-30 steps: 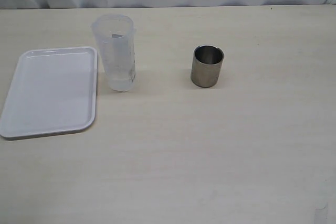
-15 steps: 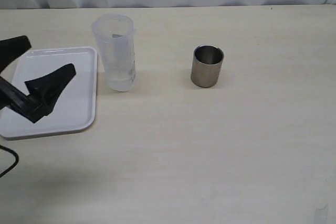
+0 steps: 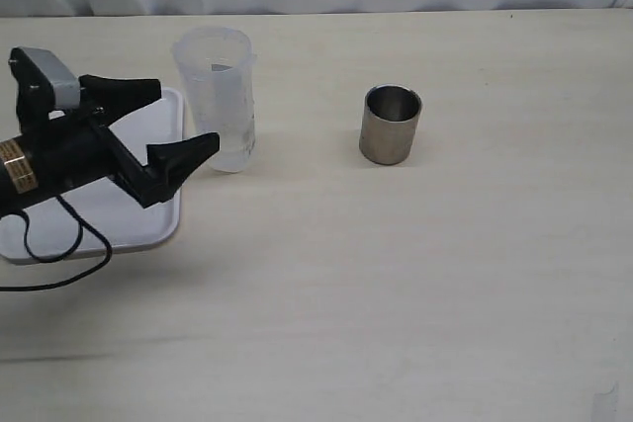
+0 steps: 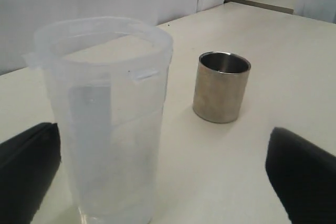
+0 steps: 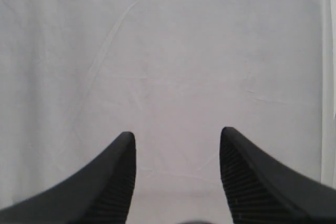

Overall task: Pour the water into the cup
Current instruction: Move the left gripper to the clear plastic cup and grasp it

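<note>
Left claw (image 3: 188, 114) released, black fingers spread wide, low over the right edge of a white tray (image 3: 129, 229) at the left of the desk (image 3: 396, 294), pointed toward a tall translucent plastic beaker (image 3: 220, 96). Beaker upright on the desk just beside the tray's far right corner, right at the claw's fingertips: one tip level with its upper left side, the other down by its base on the near side. From the left wrist view, beaker close in and framed by the two fingers, much nearer to one of them than to the other; contact with either finger impossible to judge. Water (image 3: 229, 150) in the bottom of the beaker, a small clear amount, hard to make out through the cloudy wall. Cup (image 3: 390, 126) well apart from the claw, to the right of the beaker near the middle of the desk, upright, mouth up, brushed steel outside and dark inside, shorter than the beaker. In the left wrist view, cup beyond the beaker and in the open gap between the fingers, untouched. Right claw (image 5: 177, 132) also released, two ribbed black fingers held apart against a white cloth backdrop (image 5: 168, 51); its place over the desk not shown in the exterior view.
</note>
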